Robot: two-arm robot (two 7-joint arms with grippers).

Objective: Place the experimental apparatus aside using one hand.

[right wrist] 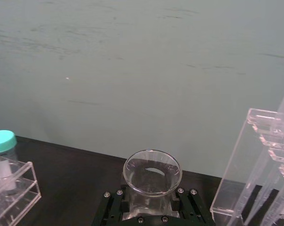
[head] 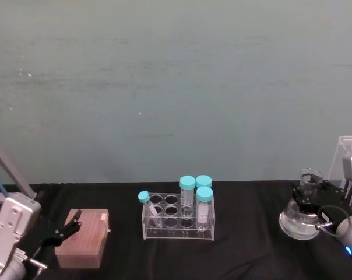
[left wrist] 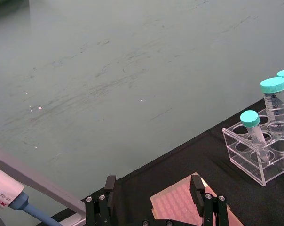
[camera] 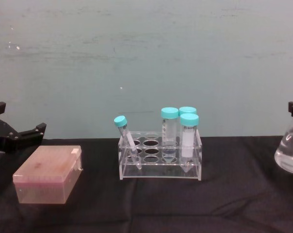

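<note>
clear acrylic tube rack at bench centre, a rectangular block with round wells in rows. it holds four clear plastic tubes with teal screw caps: three upright at its right end, one slimmer conical tube leaning in its left end. printed graduations show on the tubes, too small to read.

right of the rack, well apart, stands the conical flask, thin clear glass with a wide base, narrow neck and round flared mouth, clear liquid in its base. the right gripper, black with screw-studded fingers, is clamped around the flask's neck just under the rim; its wrist carries a blue light. just beyond the flask, further from the rack, stands a tall stepped stand of clear acrylic.

left of the rack lies a rectangular pink pipette-tip box with a translucent lid and a grid of small wells. the left gripper, black, hovers just above the box's far-left edge with fingers spread apart, grasping nothing. beside it, a white and blue pipette bears red lettering, not legible.

bench: matte black cloth, slightly creased. behind it, a plain pale green wall with faint scuffs.
</note>
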